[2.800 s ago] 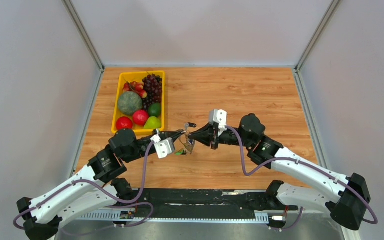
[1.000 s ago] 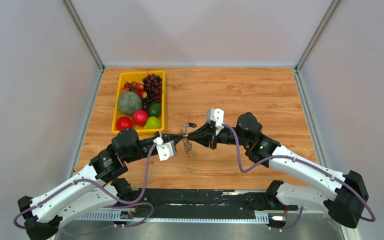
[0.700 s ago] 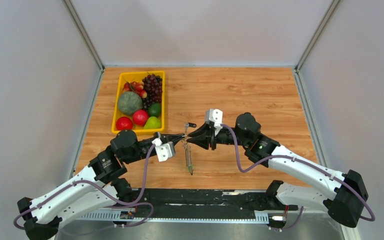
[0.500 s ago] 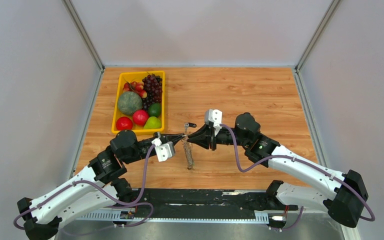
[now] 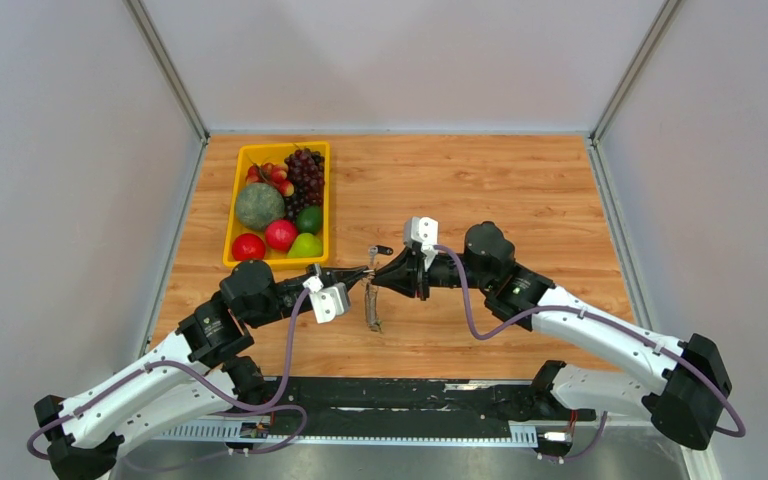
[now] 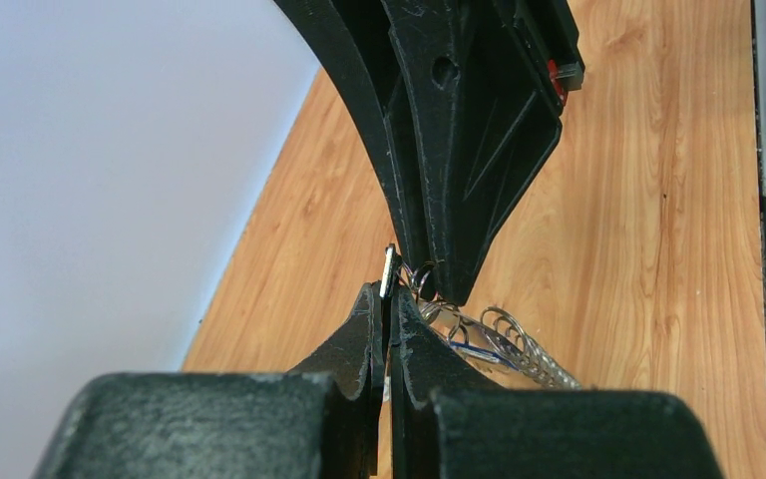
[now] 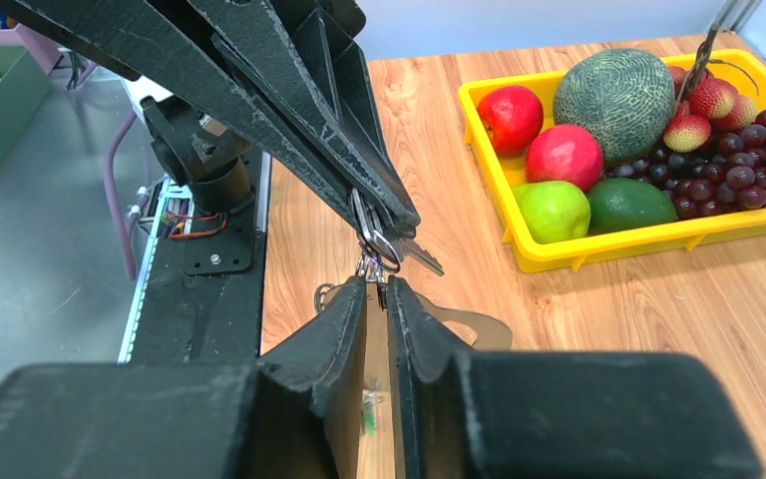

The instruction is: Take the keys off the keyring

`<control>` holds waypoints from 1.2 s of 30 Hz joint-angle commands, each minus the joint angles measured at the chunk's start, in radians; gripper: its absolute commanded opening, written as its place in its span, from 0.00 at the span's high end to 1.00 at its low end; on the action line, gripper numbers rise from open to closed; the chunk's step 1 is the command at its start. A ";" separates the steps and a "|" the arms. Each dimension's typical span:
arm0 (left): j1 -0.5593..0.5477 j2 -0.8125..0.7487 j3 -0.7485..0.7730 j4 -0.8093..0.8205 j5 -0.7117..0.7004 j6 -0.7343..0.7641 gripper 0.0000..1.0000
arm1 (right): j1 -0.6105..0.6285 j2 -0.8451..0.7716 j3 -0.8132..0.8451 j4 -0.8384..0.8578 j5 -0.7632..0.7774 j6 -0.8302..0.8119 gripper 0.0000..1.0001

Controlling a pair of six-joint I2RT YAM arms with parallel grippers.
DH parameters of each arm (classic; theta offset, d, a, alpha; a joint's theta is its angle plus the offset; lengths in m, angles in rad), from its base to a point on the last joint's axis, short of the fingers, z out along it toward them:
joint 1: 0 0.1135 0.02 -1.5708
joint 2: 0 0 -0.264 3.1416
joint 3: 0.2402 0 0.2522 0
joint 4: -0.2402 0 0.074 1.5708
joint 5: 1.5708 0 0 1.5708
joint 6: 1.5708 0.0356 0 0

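Grey coil keyring dangles at 6 o'clock of the two meeting tips, over the table. Jaws of left gripper pinched shut on a thin silver key, seen edge-on; right gripper clamped on keyring top, contact hidden by fingers; green speck in its gap, unclear; loose key at 12 o'clock.

Keys and keyring indistinctly small

A: Where's the top camera?
B: High, looking down — yellow tray left of centre.
A: And the 2 wrist ones?
B: Close, facing each other beside it; the right shows it too.
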 commanded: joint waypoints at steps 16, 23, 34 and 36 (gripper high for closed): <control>-0.003 -0.008 0.004 0.070 0.011 0.017 1.00 | -0.001 -0.036 0.035 0.024 -0.020 0.004 0.83; -0.002 -0.006 0.003 0.070 0.012 0.018 1.00 | 0.000 -0.036 0.036 0.024 -0.026 0.004 0.95; -0.002 -0.005 0.003 0.073 0.002 0.014 1.00 | -0.001 -0.072 0.019 0.055 0.014 0.020 1.00; -0.002 -0.002 0.003 0.074 -0.005 0.012 1.00 | -0.001 -0.098 -0.004 0.094 0.030 0.034 1.00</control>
